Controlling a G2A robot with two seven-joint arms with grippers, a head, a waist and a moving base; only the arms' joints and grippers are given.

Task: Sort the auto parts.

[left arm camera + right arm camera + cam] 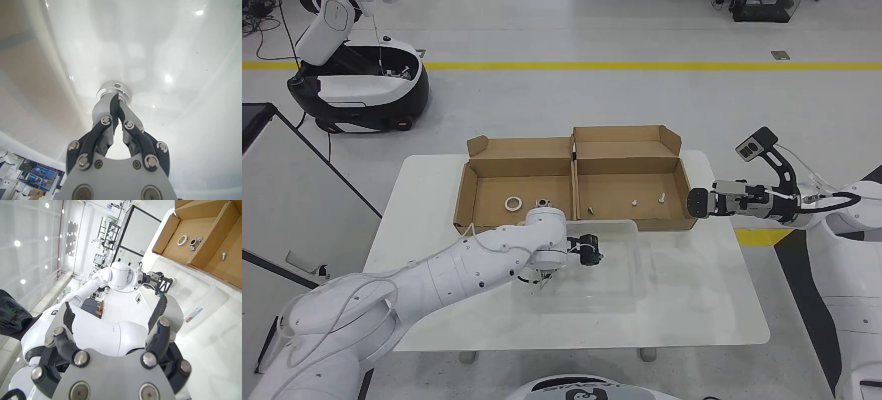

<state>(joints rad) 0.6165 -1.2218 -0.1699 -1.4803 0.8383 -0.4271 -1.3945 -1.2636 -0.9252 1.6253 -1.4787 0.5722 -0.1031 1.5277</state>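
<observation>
Silver collar [110,88] pinched by left fingers [113,108] inside clear bin [624,272]; right fingers [157,311] spread wide beside cardboard box [627,148] edge.

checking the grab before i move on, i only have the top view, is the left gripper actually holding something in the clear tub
Observer: Yes. The left wrist view has the left gripper shut on a silver metal collar with a threaded hole in its side.
Operator: ok and is the other one free
Observer: The right gripper is open, with nothing between its fingers.
Operator: whats the lump next to the ring in the box, cant make it out
Observer: A chunky metal hub with a hole through its middle. It lies just beside the flat ring in the same compartment of the cardboard box.
</observation>
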